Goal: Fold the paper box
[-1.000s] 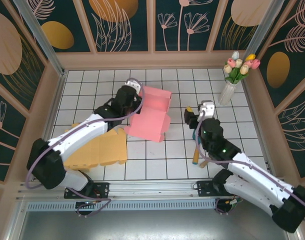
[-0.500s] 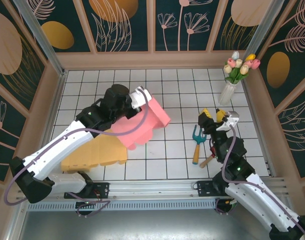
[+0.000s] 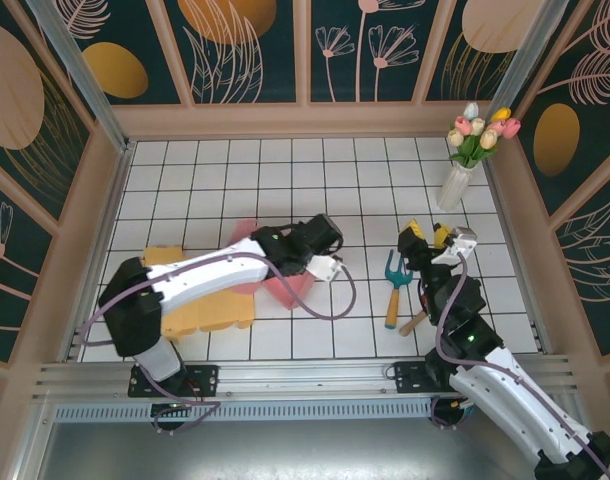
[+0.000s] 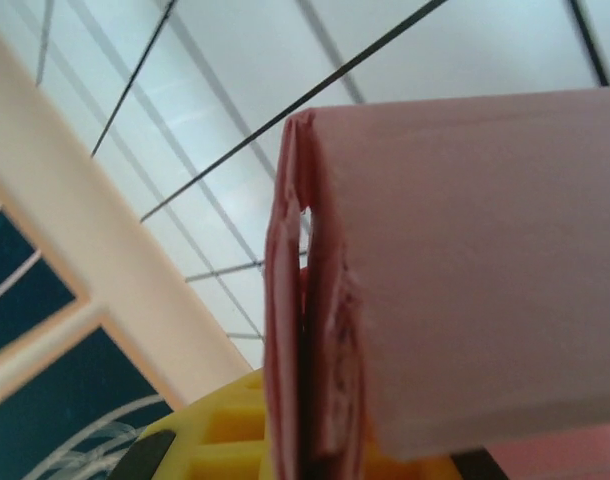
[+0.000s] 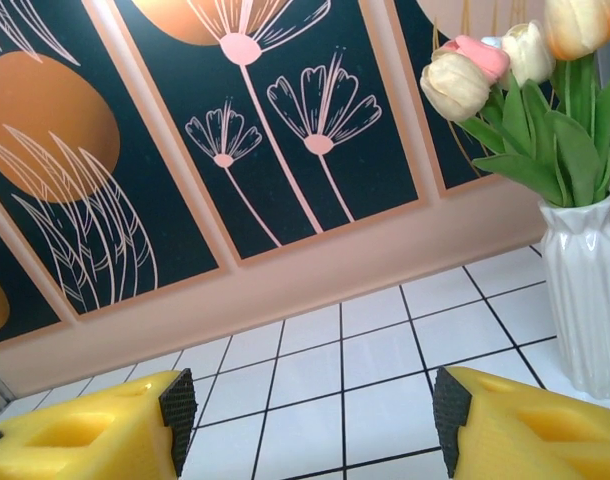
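pink box [image 3: 288,289] mid-table under your left arm, mostly hidden, looks to run far-left to near-right | left gripper [image 4: 310,455] pinched on its folded edge | right gripper [image 5: 315,420] jaws wide apart, empty

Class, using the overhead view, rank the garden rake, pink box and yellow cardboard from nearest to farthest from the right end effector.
1. Garden rake: just beside the right end effector, on its near left.
2. Pink box: mid-table, under the left arm.
3. Yellow cardboard: flat, farthest to the left.
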Robot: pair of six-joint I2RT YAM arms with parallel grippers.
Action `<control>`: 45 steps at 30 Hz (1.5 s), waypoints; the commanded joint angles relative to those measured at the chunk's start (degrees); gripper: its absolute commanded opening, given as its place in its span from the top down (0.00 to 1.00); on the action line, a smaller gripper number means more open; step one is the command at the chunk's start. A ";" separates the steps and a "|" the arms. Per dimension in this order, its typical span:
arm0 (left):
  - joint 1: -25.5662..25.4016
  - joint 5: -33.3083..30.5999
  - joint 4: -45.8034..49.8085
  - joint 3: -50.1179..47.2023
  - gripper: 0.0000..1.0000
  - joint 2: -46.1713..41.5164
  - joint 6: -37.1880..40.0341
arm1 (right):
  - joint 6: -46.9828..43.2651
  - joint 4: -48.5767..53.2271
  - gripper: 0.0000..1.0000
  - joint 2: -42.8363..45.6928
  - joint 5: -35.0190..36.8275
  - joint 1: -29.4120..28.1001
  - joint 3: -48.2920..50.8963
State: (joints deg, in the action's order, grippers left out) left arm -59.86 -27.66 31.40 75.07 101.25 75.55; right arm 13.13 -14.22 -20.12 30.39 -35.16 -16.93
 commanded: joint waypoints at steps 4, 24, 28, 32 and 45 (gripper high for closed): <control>-0.17 3.98 -13.72 -2.19 1.00 8.03 3.19 | 2.17 -3.19 0.33 0.10 2.54 1.03 1.76; -0.15 6.06 -21.03 -0.10 0.55 8.33 1.84 | 3.55 -3.69 0.33 -1.68 0.16 3.43 2.28; -0.20 5.90 -23.32 -2.70 0.49 5.63 0.48 | 3.23 -3.36 0.33 -2.84 0.31 3.45 2.12; -0.20 5.51 -24.34 -4.05 0.47 3.95 0.23 | 2.89 -4.14 0.33 -3.61 0.54 3.45 2.63; 0.55 11.69 -26.70 -0.20 0.27 8.06 -7.17 | 5.51 -3.54 0.26 -16.96 -9.05 9.44 -0.34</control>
State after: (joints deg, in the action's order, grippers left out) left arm -59.90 -19.70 6.52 72.53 107.53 71.70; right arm 16.16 -17.34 -34.33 25.28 -27.38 -15.07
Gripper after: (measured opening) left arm 0.715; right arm 0.736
